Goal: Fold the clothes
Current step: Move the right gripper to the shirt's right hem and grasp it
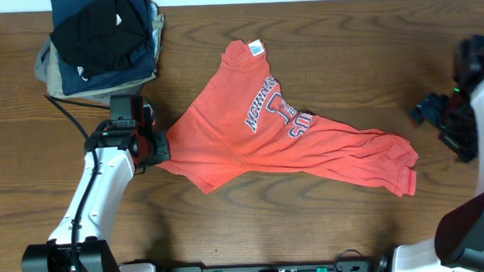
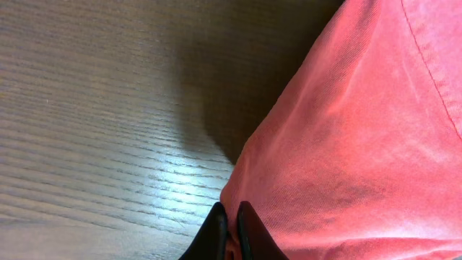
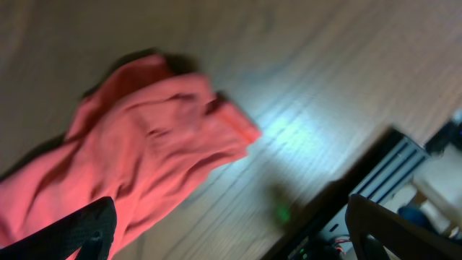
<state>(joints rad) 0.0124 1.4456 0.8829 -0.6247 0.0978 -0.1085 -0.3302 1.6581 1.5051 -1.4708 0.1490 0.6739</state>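
Note:
The clothes, a coral-red T-shirt (image 1: 282, 139) with navy lettering on the chest, lie crumpled across the middle of the table, collar tag at the far side. My left gripper (image 1: 158, 147) is at the shirt's left edge, shut on a pinch of the red fabric (image 2: 346, 144). In the left wrist view the two black fingertips (image 2: 249, 232) press together with cloth between them, just above the wood. My right gripper (image 1: 429, 111) hovers right of the shirt, apart from it. Its fingers (image 3: 83, 231) stand wide open, and the shirt's bunched right end (image 3: 144, 137) lies below and ahead of them.
A stack of folded black, navy and grey-khaki garments (image 1: 101, 40) sits at the far left corner, just behind the left arm. Bare wooden table (image 1: 310, 226) lies in front of the shirt. A black frame rail (image 3: 382, 173) shows at the table's near edge.

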